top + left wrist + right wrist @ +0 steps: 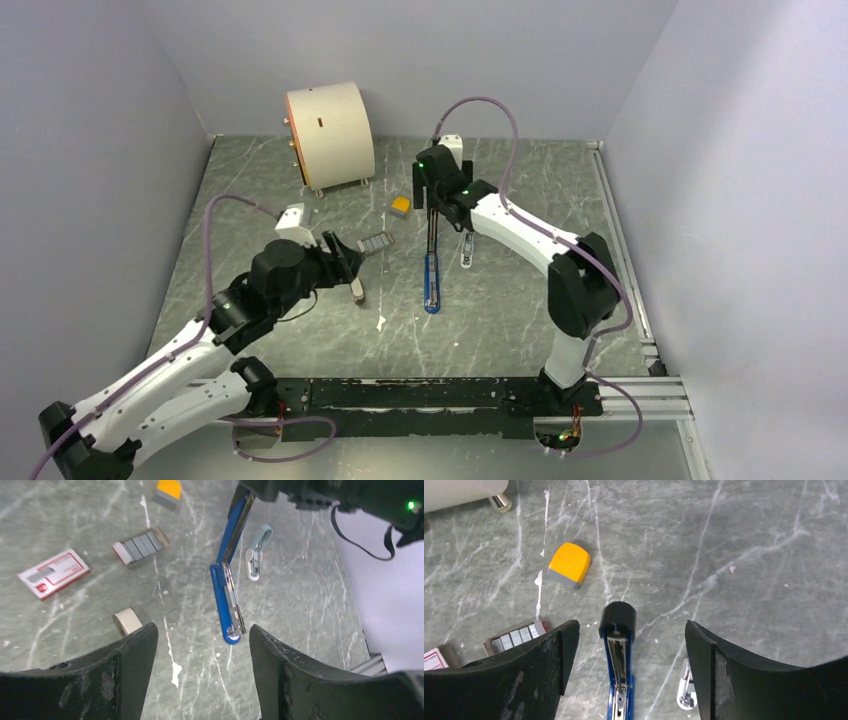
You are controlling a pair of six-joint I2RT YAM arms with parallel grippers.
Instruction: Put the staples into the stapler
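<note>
On the table (520, 330) one stapler (431, 285) sits hinged open near one staples (376, 241) strip; left hand (202, 635) and right hand (631, 627) both released

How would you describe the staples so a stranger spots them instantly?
Start at the big white drum at the back, then come toward the arms, left of the open blue stapler. The staples are the flat, ribbed, silvery-grey strips, unlike the orange-topped block nearby.
</note>
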